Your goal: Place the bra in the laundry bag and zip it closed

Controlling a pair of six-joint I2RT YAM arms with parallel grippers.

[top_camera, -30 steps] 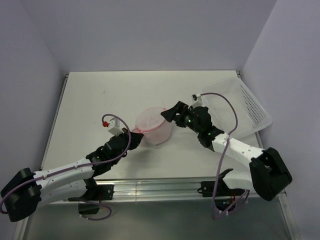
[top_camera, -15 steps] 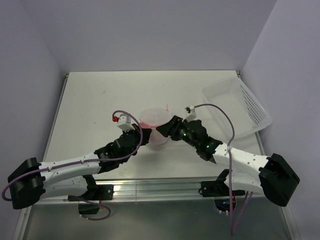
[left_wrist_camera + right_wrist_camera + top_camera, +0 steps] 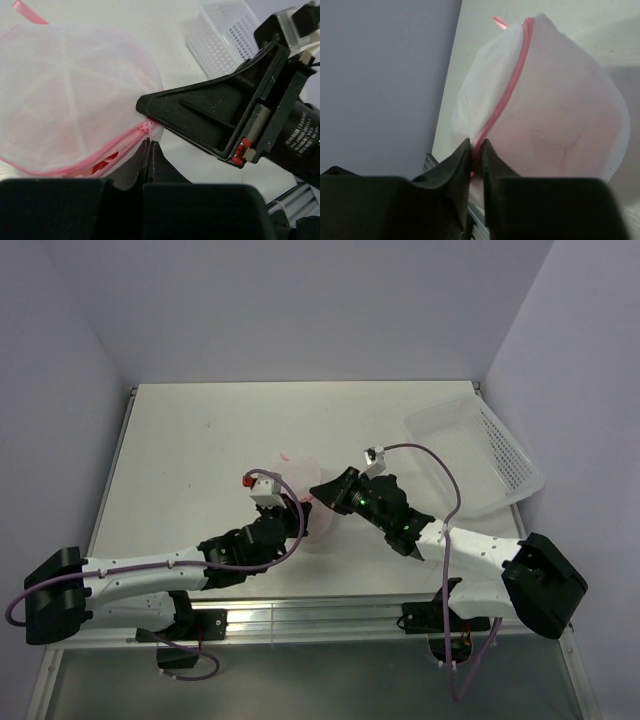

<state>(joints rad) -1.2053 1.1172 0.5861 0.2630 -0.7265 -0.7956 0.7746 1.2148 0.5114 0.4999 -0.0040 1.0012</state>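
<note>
The left gripper (image 3: 149, 150) is closed, pinching the bag (image 3: 70, 95) by the end of its pink zipper (image 3: 512, 80) band, apparently to anchor it. The right gripper (image 3: 476, 150) comes in from the opposite side, jaws drawn nearly together on the zipper line, probably at the pull. A pinkish mass shows through the mesh, so the bra (image 3: 555, 140) seems to be inside. I cannot tell how far the zipper is run. The basket (image 3: 500, 455) sits well apart, with nothing visible in it.
</note>
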